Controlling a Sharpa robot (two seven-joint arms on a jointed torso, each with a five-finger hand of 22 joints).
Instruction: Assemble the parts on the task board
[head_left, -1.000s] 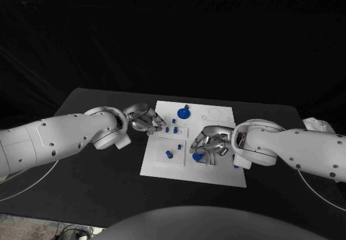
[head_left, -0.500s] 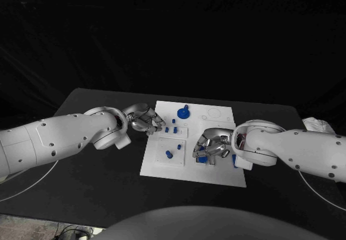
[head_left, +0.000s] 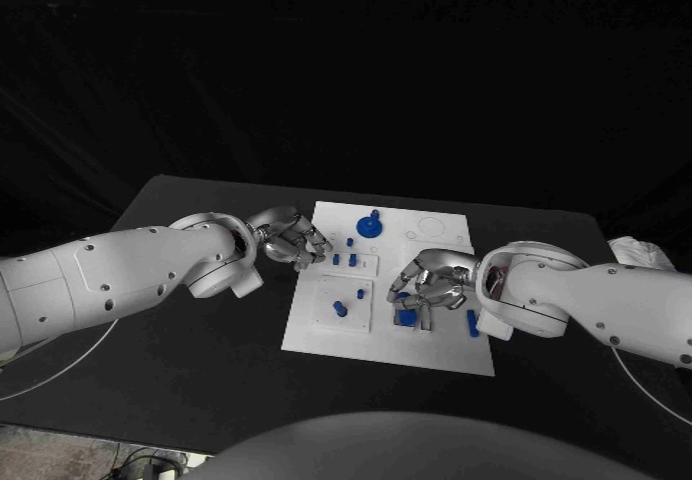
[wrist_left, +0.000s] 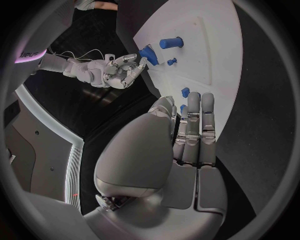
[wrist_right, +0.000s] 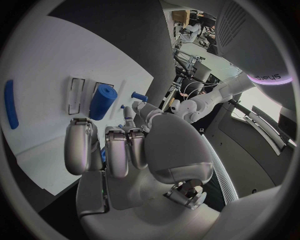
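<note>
Right hand (head_left: 430, 282), right of centre in the head view, hangs with fingers curled, grasping nothing, just above a blue cylinder (head_left: 407, 317) lying on the white task board (head_left: 433, 350). Left hand (head_left: 291, 240) rests curled and empty at the board's left edge. Judged step: picking up the cylinder; next, a closing grasp.

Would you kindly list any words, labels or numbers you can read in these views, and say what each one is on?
"sharpa": dark lettering on the robot's body, seen in the right wrist view; small but just legible.
Dark lettering on the robot's body, seen in the left wrist view: cut off and too blurred to read.
Task board: faint outlines, no readable text.
Blue parts: no markings legible.
</note>
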